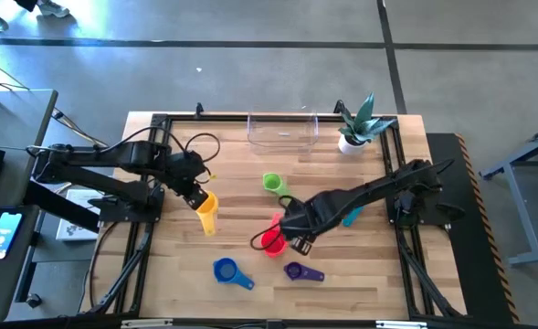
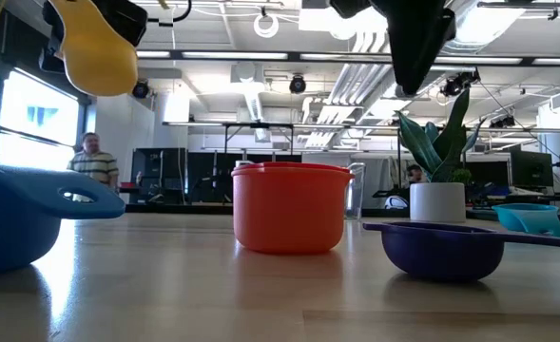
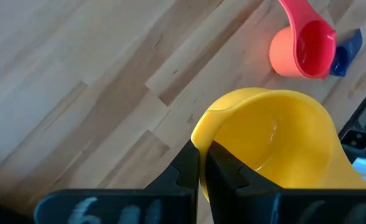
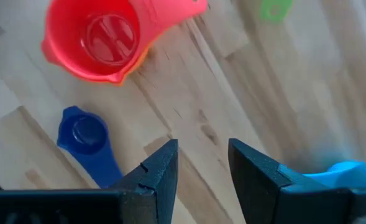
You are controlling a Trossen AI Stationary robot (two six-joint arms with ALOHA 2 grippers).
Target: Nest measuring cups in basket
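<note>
My left gripper [image 1: 195, 195] is shut on the yellow cup [image 1: 206, 215], held up over the table's left middle. My right gripper [image 4: 201, 165] hovers open just right of the red cup [image 1: 273, 239], touching nothing. The red cup [image 4: 92, 40] sits nested in the orange one [image 2: 289, 209], which stands on its base. Green [image 1: 271, 183], blue [image 1: 225, 270] and purple [image 1: 296, 271] cups rest on the wood. The light blue cup [image 1: 351, 217] lies partly under the right arm. The clear basket [image 1: 282, 130] stands at the far edge. My left gripper pinches the yellow cup at its rim edge [image 3: 200, 138] between both fingers; the fingers themselves hide the exact spot. The cup is lifted clear of the table, and its bowl [image 2: 94, 52] hangs below the gripper.
A white pot with a green plant [image 1: 355, 128] stands right of the basket. Bare wood lies between the cups and the basket. Black frame rails run along the table's left and right sides. People show in the room beyond.
</note>
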